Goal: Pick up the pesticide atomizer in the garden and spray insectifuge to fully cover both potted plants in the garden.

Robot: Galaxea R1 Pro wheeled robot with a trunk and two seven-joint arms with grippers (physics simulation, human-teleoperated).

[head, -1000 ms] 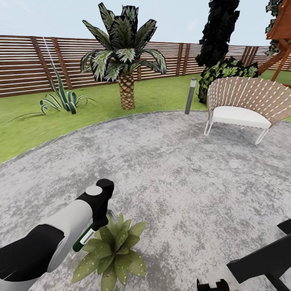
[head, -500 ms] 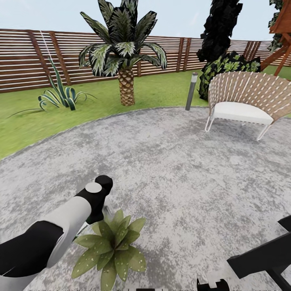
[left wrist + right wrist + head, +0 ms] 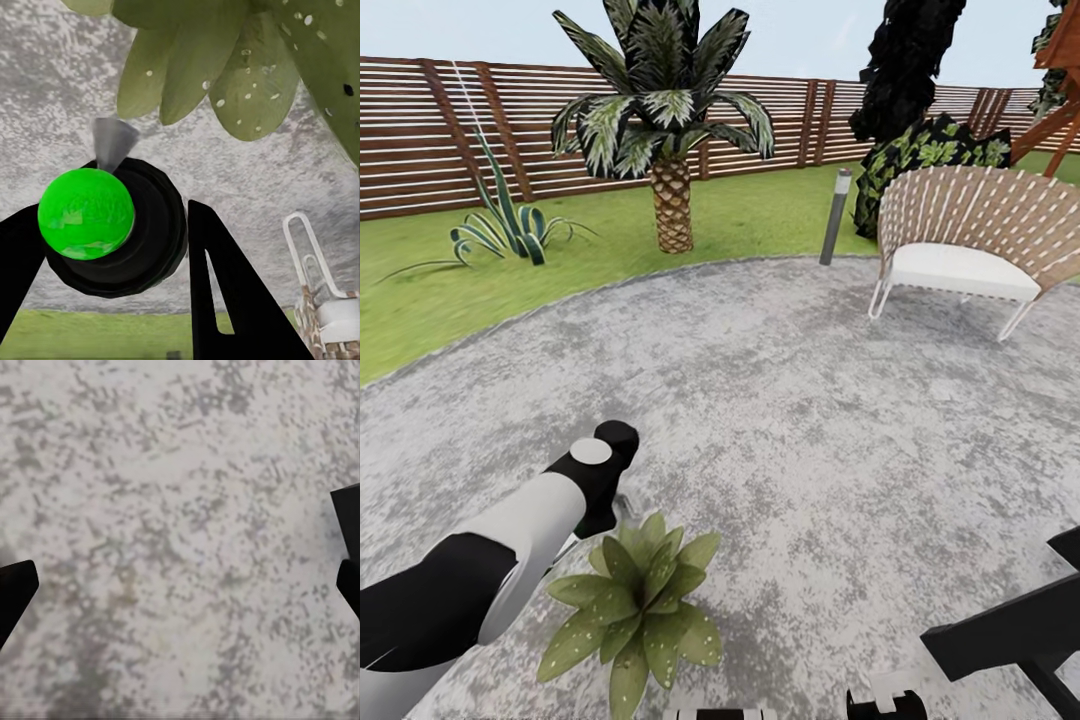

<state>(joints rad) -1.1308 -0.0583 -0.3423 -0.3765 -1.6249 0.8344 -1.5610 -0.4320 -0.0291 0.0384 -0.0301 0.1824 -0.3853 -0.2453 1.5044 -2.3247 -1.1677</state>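
One potted plant (image 3: 635,610), a low rosette of speckled green leaves, stands on the gravel patio (image 3: 790,400) near the bottom of the head view. My left arm's wrist (image 3: 598,478) hangs just above and to the left of it. In the left wrist view, my left gripper (image 3: 112,251) is shut on the pesticide atomizer (image 3: 139,247), a round black bottle seen end-on with a bright green cap. Its grey nozzle cone (image 3: 112,141) points toward the plant's leaves (image 3: 247,82). My right gripper (image 3: 180,577) is open over bare gravel, its fingers (image 3: 15,592) far apart.
A woven chair (image 3: 970,240) with a white seat stands at the patio's far right. A grey bollard lamp (image 3: 835,215), a palm (image 3: 670,150) and a striped agave (image 3: 505,225) stand on the lawn before the slatted fence (image 3: 420,140). My right arm (image 3: 1000,630) is at the lower right.
The head view has tilted slightly, so the scene sits a bit higher. My left wrist has risen a little, and the bottle seen under it one second ago is now hidden behind the forearm.
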